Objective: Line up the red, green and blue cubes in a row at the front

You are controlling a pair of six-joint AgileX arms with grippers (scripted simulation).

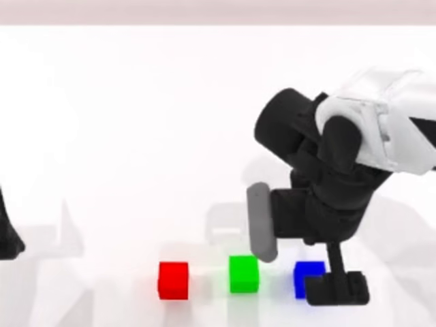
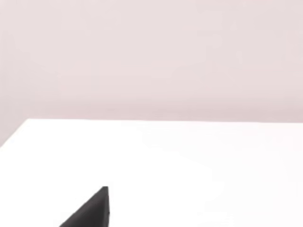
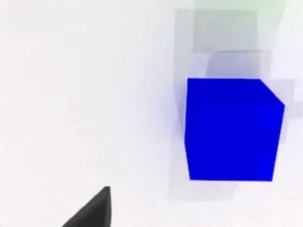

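Three cubes sit in a row near the table's front edge: the red cube (image 1: 173, 280) on the left, the green cube (image 1: 244, 274) in the middle, the blue cube (image 1: 306, 278) on the right. My right gripper (image 1: 338, 289) hovers just right of the blue cube, open and holding nothing. In the right wrist view the blue cube (image 3: 233, 130) rests on the table, apart from the one dark fingertip (image 3: 100, 210) that shows. My left gripper (image 1: 7, 240) is parked at the far left edge, open; its wrist view shows one fingertip (image 2: 94, 212) over bare table.
The right arm's black and white body (image 1: 340, 157) hangs over the right half of the table, behind the cubes. The white table (image 1: 136, 136) runs back to a pale wall (image 2: 151, 56).
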